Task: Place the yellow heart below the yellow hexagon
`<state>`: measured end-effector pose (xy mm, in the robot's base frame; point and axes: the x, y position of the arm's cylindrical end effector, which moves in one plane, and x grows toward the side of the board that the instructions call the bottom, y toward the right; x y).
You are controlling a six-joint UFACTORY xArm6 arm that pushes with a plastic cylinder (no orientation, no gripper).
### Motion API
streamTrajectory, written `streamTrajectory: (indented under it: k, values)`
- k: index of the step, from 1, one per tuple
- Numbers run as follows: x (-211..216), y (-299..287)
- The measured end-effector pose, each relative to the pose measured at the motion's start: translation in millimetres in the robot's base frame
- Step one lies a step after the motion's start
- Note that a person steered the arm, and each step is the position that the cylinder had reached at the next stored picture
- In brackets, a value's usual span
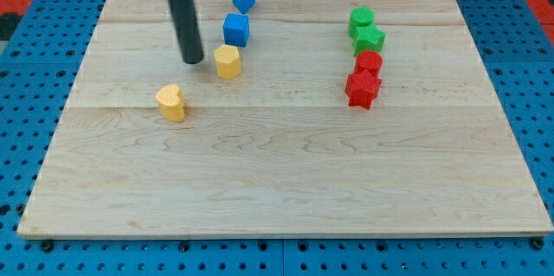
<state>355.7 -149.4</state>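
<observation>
Yellow heart (171, 101) unobstructed; my tip (192, 60) visible, rod top cropped.

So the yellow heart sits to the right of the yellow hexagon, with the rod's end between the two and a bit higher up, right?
Not quite. The camera view shows the yellow heart to the left of the yellow hexagon, and lower. The rest holds: my tip is between the two and a bit higher up, touching neither.

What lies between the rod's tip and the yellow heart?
Nothing: in the camera view only bare wood separates my tip from the yellow heart, toward the view's bottom-left.
</observation>
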Motion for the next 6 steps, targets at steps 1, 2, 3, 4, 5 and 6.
streamTrajectory:
  k: [1,2,3,4,5,6]
  values:
    - [29.8,-68.2]
    - [83.7,-67.7]
    - [94.9,9.7]
    - [91.5,56.4]
    - [108.3,53.8]
    - [168.2,61.6]
